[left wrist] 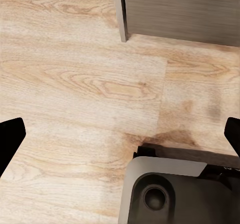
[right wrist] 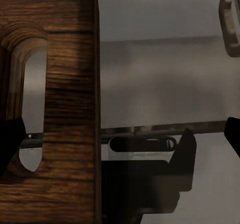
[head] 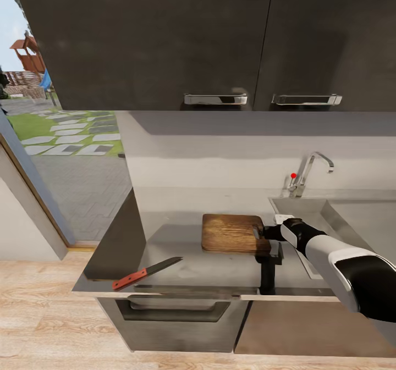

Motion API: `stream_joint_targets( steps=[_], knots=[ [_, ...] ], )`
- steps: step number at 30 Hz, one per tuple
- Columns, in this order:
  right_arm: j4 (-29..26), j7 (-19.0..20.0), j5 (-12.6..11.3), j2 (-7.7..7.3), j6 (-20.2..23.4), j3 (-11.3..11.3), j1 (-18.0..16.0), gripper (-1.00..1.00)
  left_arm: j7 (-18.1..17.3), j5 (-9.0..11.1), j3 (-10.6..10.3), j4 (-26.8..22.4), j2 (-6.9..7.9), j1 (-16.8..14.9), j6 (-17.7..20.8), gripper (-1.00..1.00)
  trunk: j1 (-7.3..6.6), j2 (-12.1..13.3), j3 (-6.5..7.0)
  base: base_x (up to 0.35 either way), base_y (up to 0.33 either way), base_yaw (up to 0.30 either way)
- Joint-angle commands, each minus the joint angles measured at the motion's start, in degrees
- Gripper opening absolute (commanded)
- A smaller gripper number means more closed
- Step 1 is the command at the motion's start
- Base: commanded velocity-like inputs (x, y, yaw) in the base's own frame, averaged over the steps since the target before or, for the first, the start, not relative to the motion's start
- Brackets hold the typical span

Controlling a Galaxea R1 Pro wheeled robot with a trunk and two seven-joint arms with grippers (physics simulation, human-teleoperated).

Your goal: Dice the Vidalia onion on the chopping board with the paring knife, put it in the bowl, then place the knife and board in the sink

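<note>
Closest to me in the head view is my right arm, white and black, reaching in toward the chopping board (head: 232,233). Its right gripper (head: 263,232) sits at the board's sink-side edge, right by the slot handle, and the board looks raised off the countertop (head: 181,265), throwing a dark shadow below it. From here I cannot tell how wide the jaws stand.

The right wrist view gives me what the head view hides: the chopping board (right wrist: 55,104) seen face-on, its oval slot showing grey through it, with the two dark fingertips (right wrist: 11,139) far apart at either border of the picture. One tip lies over the board beside the slot; I cannot tell whether anything is actually pinched.

The paring knife (head: 144,272) lies flat on the countertop, near the front edge and well apart from the board, on the side away from the sink (head: 330,216). The tap (head: 308,172) stands behind the basin.

The left wrist view shows the left gripper (left wrist: 120,134) spread wide over light wood floor (left wrist: 75,84), holding nothing, with a dark cabinet front (left wrist: 180,9) beyond and part of the robot's base (left wrist: 180,194) below.
</note>
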Motion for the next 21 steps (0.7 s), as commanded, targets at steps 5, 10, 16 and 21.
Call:
stream_joint_targets(
  steps=[5, 10, 16, 21],
  knots=[
    [-0.1, 0.2, -0.4, 0.01, 0.3, 0.5, 0.0, 1.0, 0.0, 0.0, 0.0, -0.1, -0.01, 0.0, -0.1, 1.0, 0.03, -0.1, -0.1, 0.0, 0.0, 0.0],
    [-0.2, 0.2, -0.6, 0.05, 0.3, 0.5, 0.0, 1.0, 0.0, 0.0, 0.0, -0.1, -0.01, 0.0, -0.1, 1.0, 0.03, -0.1, -0.1, 0.0, 0.0, 0.0],
    [-1.0, 0.1, -0.7, 0.04, 0.3, 0.5, 0.0, 1.0, 0.0, 0.0, 0.0, -0.1, -0.01, 0.0, -0.1, 1.0, 0.03, -0.1, -0.1, 0.0, 0.0, 0.0],
    [-1.9, 0.1, -0.3, -0.02, 0.2, 0.6, 0.0, 1.0, 0.0, 0.0, 0.0, -0.1, -0.01, 0.0, -0.1, 1.0, 0.03, -0.1, -0.1, 0.0, 0.0, 0.0]
  ],
)
